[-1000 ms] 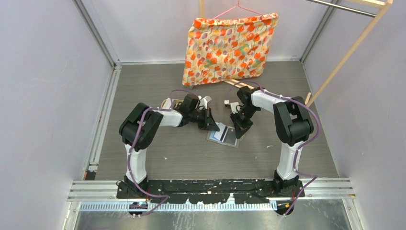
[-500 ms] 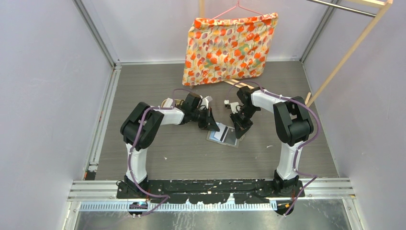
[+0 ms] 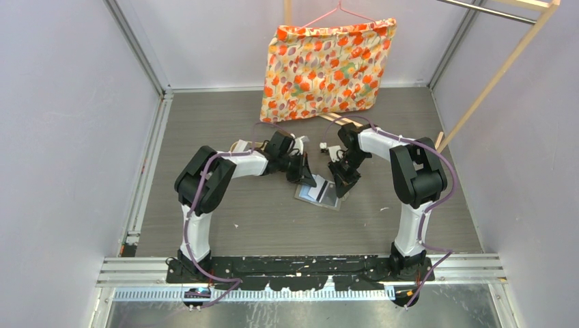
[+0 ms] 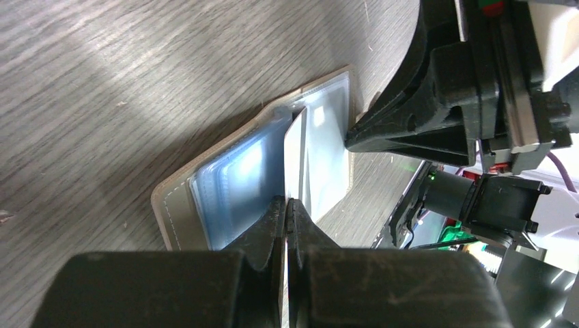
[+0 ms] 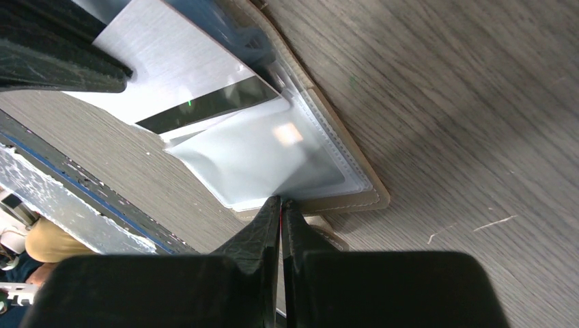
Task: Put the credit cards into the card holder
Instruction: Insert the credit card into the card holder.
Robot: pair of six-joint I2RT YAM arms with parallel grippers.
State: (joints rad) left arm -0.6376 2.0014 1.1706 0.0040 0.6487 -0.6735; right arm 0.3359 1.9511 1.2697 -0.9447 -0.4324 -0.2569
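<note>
L gripper (image 4: 287, 208) clenched on white card (image 4: 295, 154), held edge-on, far end at pockets of open card holder (image 4: 174, 205), which lies flat mid worktop (image 3: 273, 219). R gripper (image 5: 280, 205) pinched shut on its clear pocket (image 5: 252, 160).

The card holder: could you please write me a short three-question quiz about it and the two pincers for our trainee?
1. True or false: the card holder lies folded shut.
2. What does the left pincer grip? A: a black card. B: a pale card, held edge-on over the open holder. C: nothing.
3. Fill in: the ___ pincer pinches the edge of the clear pocket.

Key: 1 false, it lies open. 2 B. 3 right; the right pincer has its tips closed there.
</note>
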